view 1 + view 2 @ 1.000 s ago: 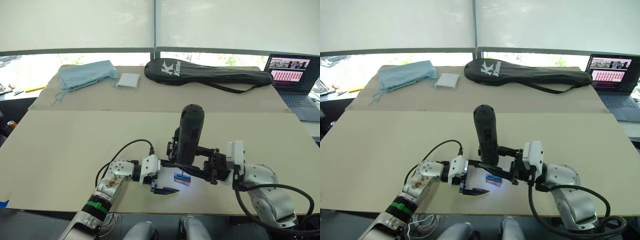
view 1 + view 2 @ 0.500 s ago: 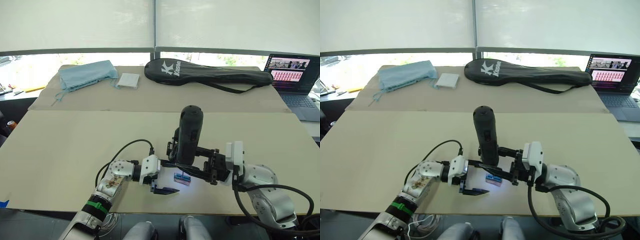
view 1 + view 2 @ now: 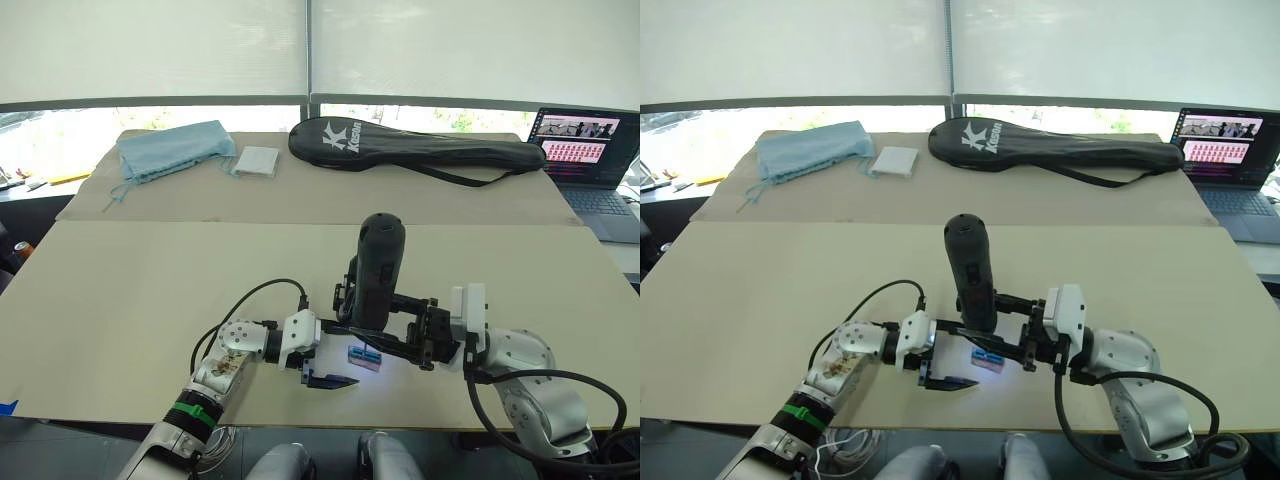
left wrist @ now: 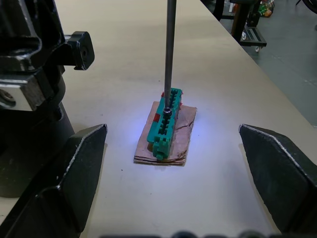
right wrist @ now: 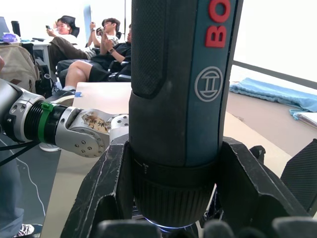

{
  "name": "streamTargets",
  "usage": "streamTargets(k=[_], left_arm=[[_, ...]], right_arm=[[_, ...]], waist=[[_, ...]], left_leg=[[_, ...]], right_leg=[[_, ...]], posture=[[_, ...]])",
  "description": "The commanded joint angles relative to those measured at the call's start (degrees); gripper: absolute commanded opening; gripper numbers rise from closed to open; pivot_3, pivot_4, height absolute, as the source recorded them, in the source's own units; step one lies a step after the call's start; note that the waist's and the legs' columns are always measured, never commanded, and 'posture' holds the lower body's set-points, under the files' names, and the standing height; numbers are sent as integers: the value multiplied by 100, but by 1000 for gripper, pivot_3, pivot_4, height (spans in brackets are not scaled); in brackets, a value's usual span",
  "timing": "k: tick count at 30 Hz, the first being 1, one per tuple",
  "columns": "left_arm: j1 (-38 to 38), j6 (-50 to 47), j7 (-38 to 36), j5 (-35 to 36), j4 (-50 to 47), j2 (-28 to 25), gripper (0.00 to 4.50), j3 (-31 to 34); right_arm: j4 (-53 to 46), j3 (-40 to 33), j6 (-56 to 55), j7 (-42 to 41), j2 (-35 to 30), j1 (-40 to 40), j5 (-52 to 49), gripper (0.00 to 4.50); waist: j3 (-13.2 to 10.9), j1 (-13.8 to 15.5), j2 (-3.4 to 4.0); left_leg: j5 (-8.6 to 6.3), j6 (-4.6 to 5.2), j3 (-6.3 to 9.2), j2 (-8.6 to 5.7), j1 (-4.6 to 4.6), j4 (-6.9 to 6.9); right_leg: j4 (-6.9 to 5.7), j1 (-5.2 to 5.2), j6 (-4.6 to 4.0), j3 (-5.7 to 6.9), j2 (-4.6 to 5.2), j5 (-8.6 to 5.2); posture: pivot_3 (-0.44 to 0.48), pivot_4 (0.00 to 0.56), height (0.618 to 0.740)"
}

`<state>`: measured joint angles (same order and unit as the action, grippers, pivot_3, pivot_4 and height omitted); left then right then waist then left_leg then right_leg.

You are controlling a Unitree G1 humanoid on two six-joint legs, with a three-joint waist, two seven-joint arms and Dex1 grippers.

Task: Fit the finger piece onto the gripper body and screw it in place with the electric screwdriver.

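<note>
My right gripper (image 3: 378, 326) is shut on the electric screwdriver (image 3: 380, 265), a thick black cylinder with red lettering (image 5: 220, 22), held upright. Its thin metal bit (image 4: 169, 49) comes straight down onto a small green block (image 4: 163, 130) lying on a scrap of brown card (image 4: 185, 144). My left gripper (image 4: 172, 130) is open, its wide fingers on either side of that block without touching it. A black mechanism (image 4: 29, 89) stands just beside the bit, with a round dark base; it looks like the gripper body. The finger piece shows at the right edge of the right wrist view.
A long black racket bag (image 3: 420, 150), a blue cloth (image 3: 175, 150) and a white pad (image 3: 257, 161) lie on the far table. A laptop (image 3: 590, 150) sits at the far right. The table's front edge (image 3: 100, 415) is close behind my grippers. Several seated people (image 5: 94, 49) show in the right wrist view.
The screwdriver's top has sunk a little and shifted slightly left. The left gripper has stayed in place and open.
</note>
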<state>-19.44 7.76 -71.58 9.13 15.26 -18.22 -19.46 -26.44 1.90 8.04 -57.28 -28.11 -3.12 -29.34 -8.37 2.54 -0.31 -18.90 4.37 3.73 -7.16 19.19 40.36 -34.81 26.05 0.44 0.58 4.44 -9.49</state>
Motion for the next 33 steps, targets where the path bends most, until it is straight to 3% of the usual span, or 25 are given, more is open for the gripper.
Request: streamTargets(k=[1, 33], left_arm=[[151, -125, 46, -131, 199, 3, 4486, -178], [208, -249, 82, -85, 66, -34, 4486, -161]], right_arm=[[-138, 3, -209, -6, 40, -40, -74, 1926], [-64, 134, -239, 60, 33, 64, 120, 1926]], waist=[[0, -1, 0], [0, -16, 0]], left_leg=[[0, 0, 0, 0, 0, 0], [0, 0, 0, 1, -2, 0]], right_leg=[[0, 0, 0, 0, 0, 0], [0, 0, 0, 0, -1, 0]], posture=[[0, 150, 740], [0, 150, 740]])
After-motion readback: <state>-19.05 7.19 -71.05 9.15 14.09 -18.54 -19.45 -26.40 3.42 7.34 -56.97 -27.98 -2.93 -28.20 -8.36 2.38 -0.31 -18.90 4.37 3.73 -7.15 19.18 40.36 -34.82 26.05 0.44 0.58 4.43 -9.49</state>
